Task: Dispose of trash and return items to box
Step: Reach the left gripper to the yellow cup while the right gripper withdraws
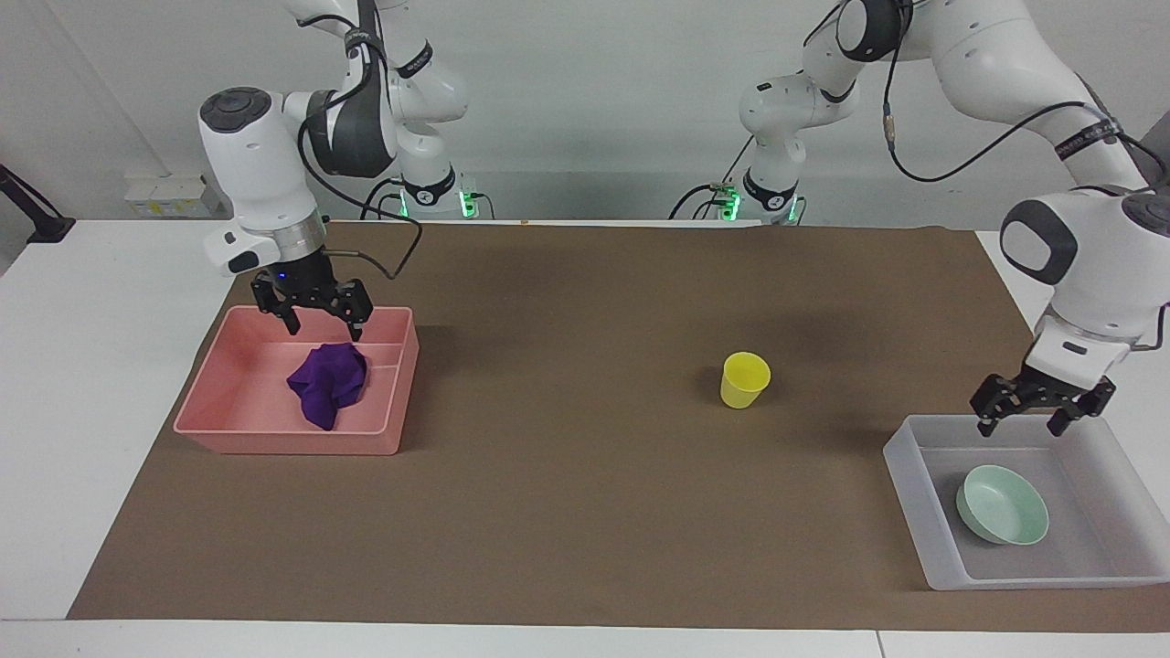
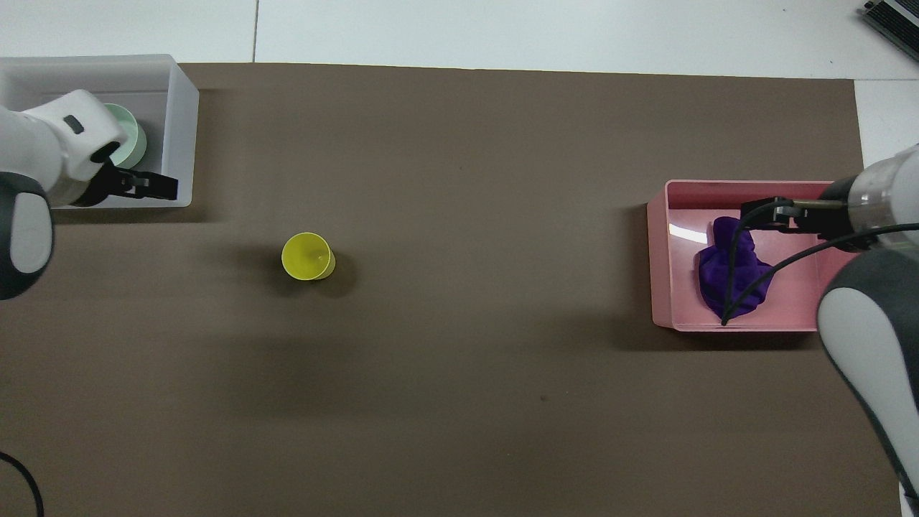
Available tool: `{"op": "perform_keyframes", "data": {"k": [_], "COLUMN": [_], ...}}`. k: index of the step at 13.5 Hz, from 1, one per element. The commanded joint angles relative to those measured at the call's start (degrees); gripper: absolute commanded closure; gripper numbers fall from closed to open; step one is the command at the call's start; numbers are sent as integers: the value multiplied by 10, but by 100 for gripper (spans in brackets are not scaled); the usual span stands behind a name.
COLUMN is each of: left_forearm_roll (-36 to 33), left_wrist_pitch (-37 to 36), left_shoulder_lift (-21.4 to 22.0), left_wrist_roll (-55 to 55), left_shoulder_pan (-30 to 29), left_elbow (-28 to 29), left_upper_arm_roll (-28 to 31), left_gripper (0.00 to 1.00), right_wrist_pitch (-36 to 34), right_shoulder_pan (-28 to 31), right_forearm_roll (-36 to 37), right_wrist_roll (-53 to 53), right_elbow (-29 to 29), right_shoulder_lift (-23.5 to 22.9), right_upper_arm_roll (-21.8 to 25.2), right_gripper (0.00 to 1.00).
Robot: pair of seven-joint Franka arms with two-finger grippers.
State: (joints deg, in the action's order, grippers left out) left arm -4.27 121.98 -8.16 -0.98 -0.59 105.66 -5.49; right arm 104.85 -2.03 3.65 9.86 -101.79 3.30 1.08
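The purple cloth wad lies in the pink bin; it also shows in the overhead view. My right gripper hangs open and empty high above the cloth, clear of it, and shows in the overhead view. The mint-green bowl sits in the translucent box. My left gripper is open and empty above the box's edge nearest the robots. In the overhead view the left gripper and its wrist hide most of the bowl. The yellow cup stands upright on the brown mat, between box and bin.
The brown mat covers most of the white table. The pink bin is at the right arm's end, the box at the left arm's end. The cup stands alone on the mat.
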Motion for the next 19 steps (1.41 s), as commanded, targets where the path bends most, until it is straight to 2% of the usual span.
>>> {"op": "perform_keyframes", "data": {"k": [1, 3, 7, 11, 12, 13, 14, 17, 19], "left_forearm_roll": [-7, -7, -7, -7, -7, -7, -7, -7, -7], "left_wrist_pitch": [57, 109, 147, 224, 232, 236, 230, 221, 174], "left_shoulder_lift": [38, 48, 47, 39, 33, 25, 24, 32, 39], "left_wrist_roll": [65, 105, 150, 156, 158, 160, 159, 158, 152], "left_shoulder_pan": [56, 87, 130, 136, 140, 144, 144, 140, 137], "left_elbow": [87, 136, 175, 228, 228, 230, 226, 220, 192], "left_upper_arm_roll": [8, 8, 8, 7, 8, 8, 8, 8, 9], "left_gripper": [0, 0, 3, 37, 51, 82, 100, 100, 100], "right_wrist_pitch": [-90, -148, -153, -154, -153, -154, -156, -161, -158], "right_shoulder_pan": [10, 12, 18, 22, 28, 28, 29, 26, 21], "right_forearm_roll": [6, 7, -4, -27, -36, -36, -31, -26, -7], "right_wrist_roll": [-14, -35, -56, -55, -56, -56, -56, -68, -67], "right_elbow": [79, 112, 92, 84, 83, 83, 83, 80, 77], "right_shoulder_lift": [-1, 2, 17, 21, 21, 21, 20, 20, 21], "right_upper_arm_roll": [0, 6, 6, 6, 6, 6, 6, 6, 2], "right_gripper": [0, 0, 0, 0, 0, 0, 0, 0, 0]}}
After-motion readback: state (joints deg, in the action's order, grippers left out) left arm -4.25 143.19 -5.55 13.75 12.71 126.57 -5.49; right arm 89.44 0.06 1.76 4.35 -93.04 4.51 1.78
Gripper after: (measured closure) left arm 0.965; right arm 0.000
